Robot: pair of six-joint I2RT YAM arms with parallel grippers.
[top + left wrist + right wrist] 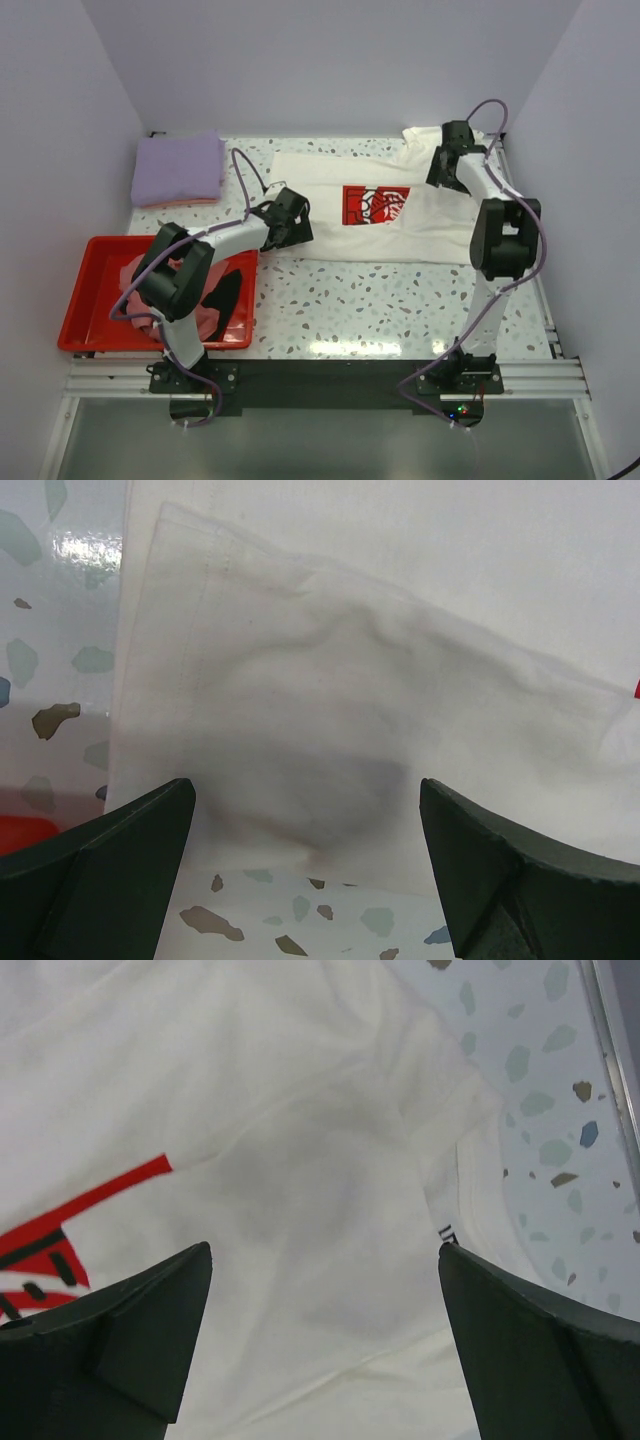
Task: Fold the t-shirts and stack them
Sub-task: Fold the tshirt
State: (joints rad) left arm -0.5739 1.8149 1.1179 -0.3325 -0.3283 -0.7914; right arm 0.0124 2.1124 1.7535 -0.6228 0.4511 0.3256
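A cream-white t-shirt (330,215) with a red chest print (375,205) lies with its near side folded inward at the back middle of the table. My left gripper (295,222) is open over its left hem edge; in the left wrist view the gripper (305,825) straddles the cloth's corner (330,680), holding nothing. My right gripper (448,165) is open over the shirt's right shoulder; in the right wrist view the gripper (325,1300) hovers above the cloth (300,1150) beside the collar (470,1200). A folded lavender t-shirt (178,168) lies at the back left. A pink t-shirt (140,272) and a black one (225,290) lie crumpled in the tray.
A red plastic tray (92,290) stands at the front left beside the left arm's base. White walls enclose the table on three sides. A metal rail (555,330) runs along the right edge. Bare speckled tabletop (380,300) lies in front of the white shirt.
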